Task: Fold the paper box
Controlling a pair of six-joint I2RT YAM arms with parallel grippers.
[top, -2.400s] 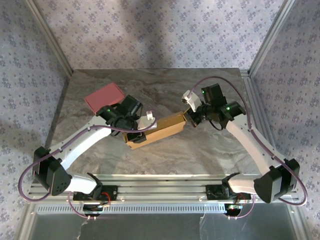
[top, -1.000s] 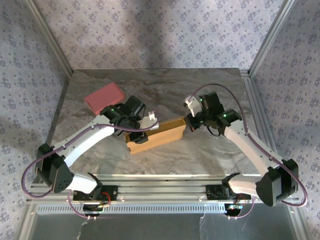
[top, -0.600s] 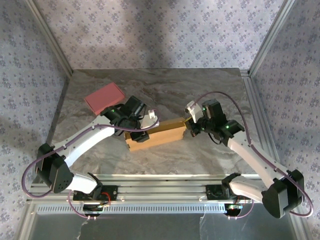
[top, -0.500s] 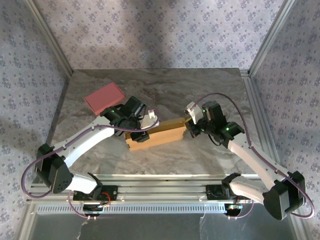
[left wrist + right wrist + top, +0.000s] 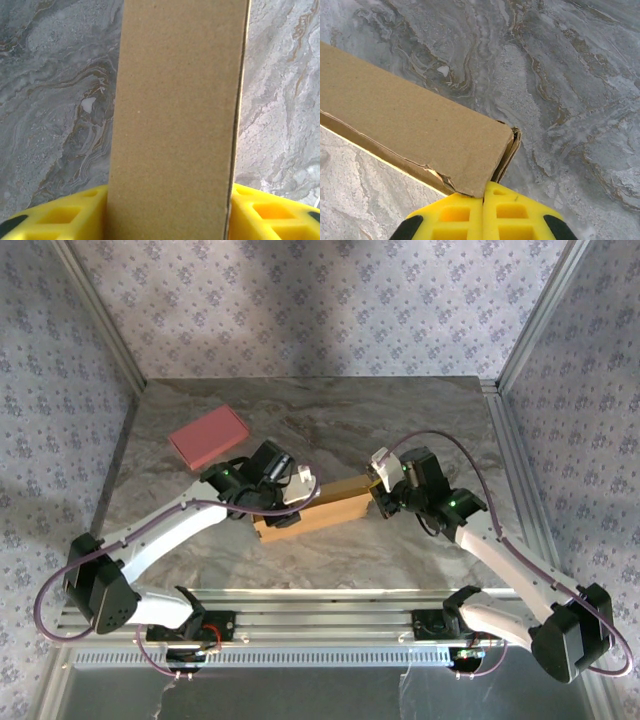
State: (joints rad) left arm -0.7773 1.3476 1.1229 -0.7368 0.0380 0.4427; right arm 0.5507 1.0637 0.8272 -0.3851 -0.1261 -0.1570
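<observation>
The paper box (image 5: 318, 508) is a closed brown cardboard rectangle lying slantwise on the marble table (image 5: 400, 420). My left gripper (image 5: 284, 506) is at its left end. In the left wrist view the box (image 5: 177, 110) stands between the two yellow fingers (image 5: 55, 215), which touch its long sides; my left gripper (image 5: 167, 202) is half open around it. My right gripper (image 5: 382, 497) is at the box's right end. In the right wrist view its fingers are pressed together, and my right gripper (image 5: 484, 194) butts against the torn corner of the box (image 5: 405, 120).
A pink flat rectangle (image 5: 208, 434) lies at the back left of the table, just behind the left arm. Metal frame posts (image 5: 528, 330) rise at both back corners, with patterned walls behind. A metal rail (image 5: 320, 615) runs along the near edge.
The right gripper has come down and nearer, staying shut at the box's right end. The box has shifted slightly toward me. The left arm's elbow has hardly moved.
</observation>
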